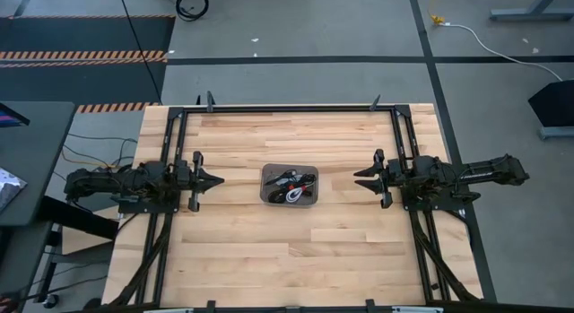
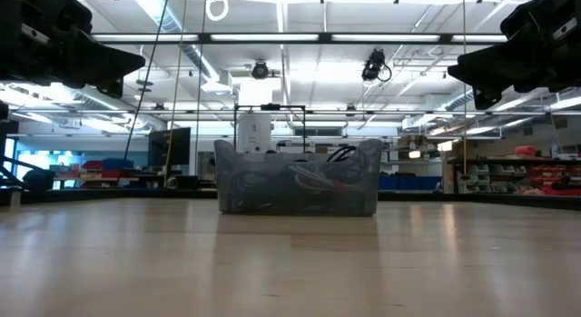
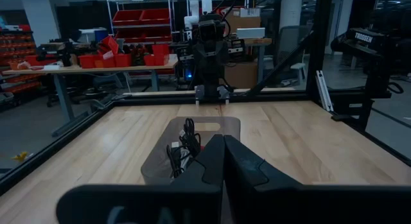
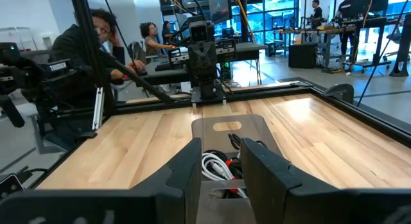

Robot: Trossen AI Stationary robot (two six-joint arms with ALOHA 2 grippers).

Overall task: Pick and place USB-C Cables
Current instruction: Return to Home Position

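The grey tray (image 1: 269,172) sits mid-table on its base and holds the bundled USB-C cables (image 1: 291,186), black and white ones, with a bit of red among them. The low view shows cable loops rising just above the tray rim (image 2: 298,144). My left gripper (image 1: 220,180) hovers to the tray's left, shut and pointing at it; its wrist view shows black cables (image 3: 183,150) just past its closed fingers (image 3: 223,150). My right gripper (image 1: 357,179) hovers to the tray's right, open, with a white cable (image 4: 215,166) and a black cable (image 4: 239,146) showing between its fingers.
A black frame rail (image 1: 287,108) runs along the far edge, with side rails under each arm. Both arms hang well above the tabletop (image 2: 290,262) in the low view. Bare wood lies near and far of the tray. People sit beyond the table (image 4: 96,38).
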